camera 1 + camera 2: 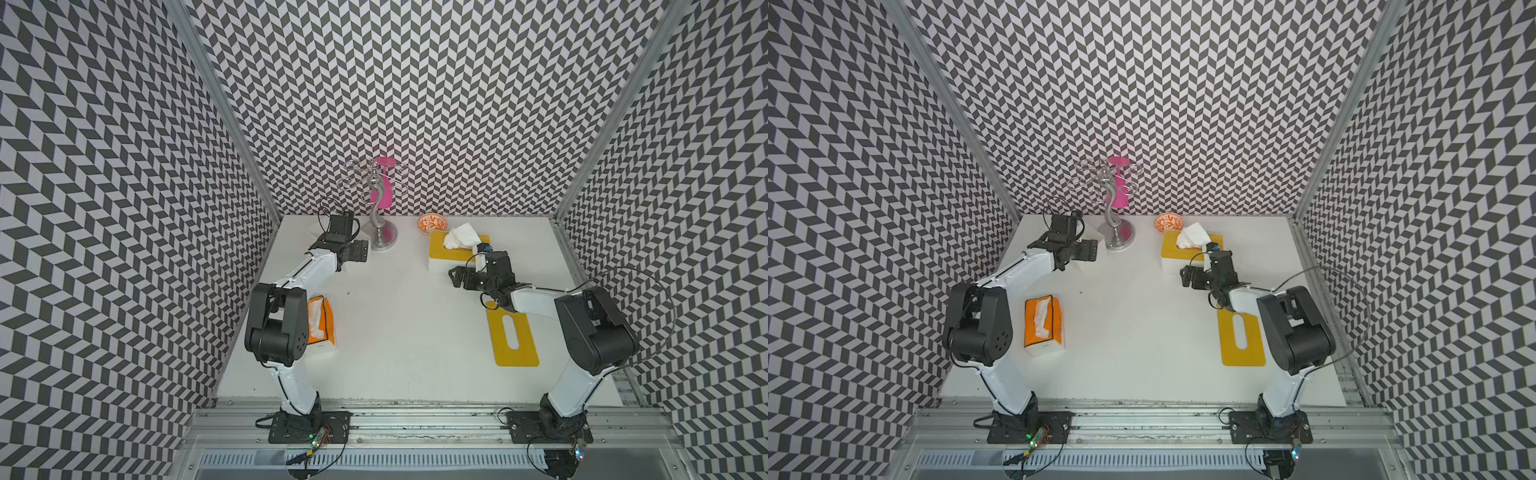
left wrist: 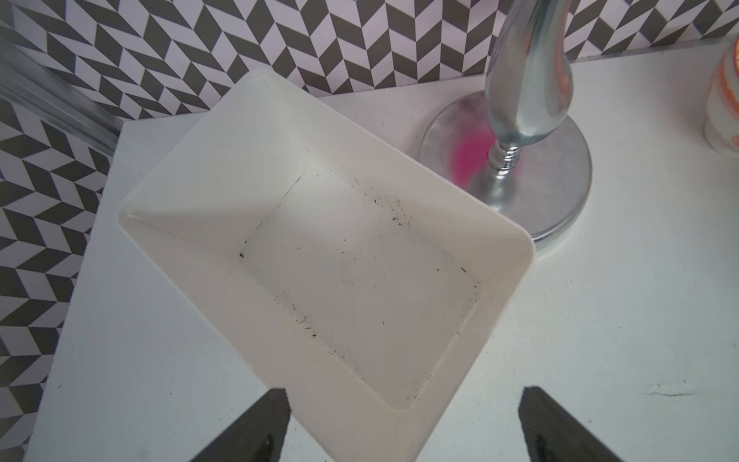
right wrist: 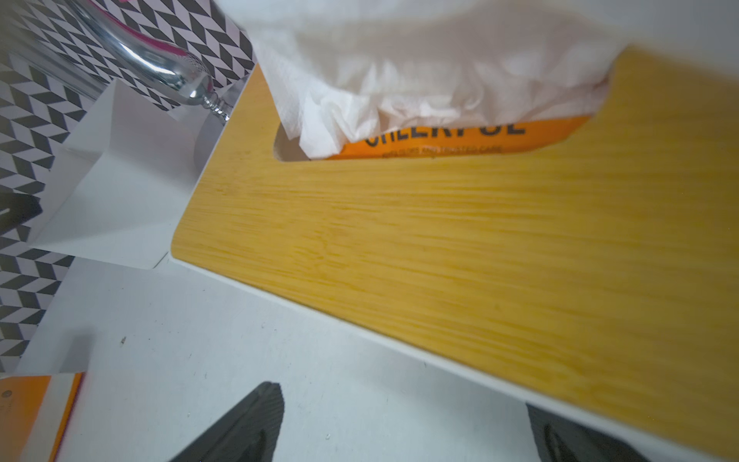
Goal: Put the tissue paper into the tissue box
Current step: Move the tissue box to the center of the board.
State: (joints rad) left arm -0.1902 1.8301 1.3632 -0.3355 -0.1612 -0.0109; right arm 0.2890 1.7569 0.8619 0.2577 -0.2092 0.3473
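Left wrist view: the left tool (image 2: 404, 394) is seen spread above the empty white tissue box (image 2: 320, 248) at the bench's (image 2: 600, 320) far left; the orange tissue paper pack (image 1: 1043, 322) is shown in a top view lying near left, the right tool (image 3: 402, 396) spread beside a wood-lidded box (image 3: 440, 248)

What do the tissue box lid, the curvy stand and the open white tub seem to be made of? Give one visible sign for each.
Lid: probably bamboo or wood, perhaps only a veneer; fine straight grain, yellow-tan, matte.
Stand: likely polished metal; mirror-bright, with reflections on stem and base.
Tub: probably moulded plastic; smooth plain white walls, rounded corners, dull sheen.
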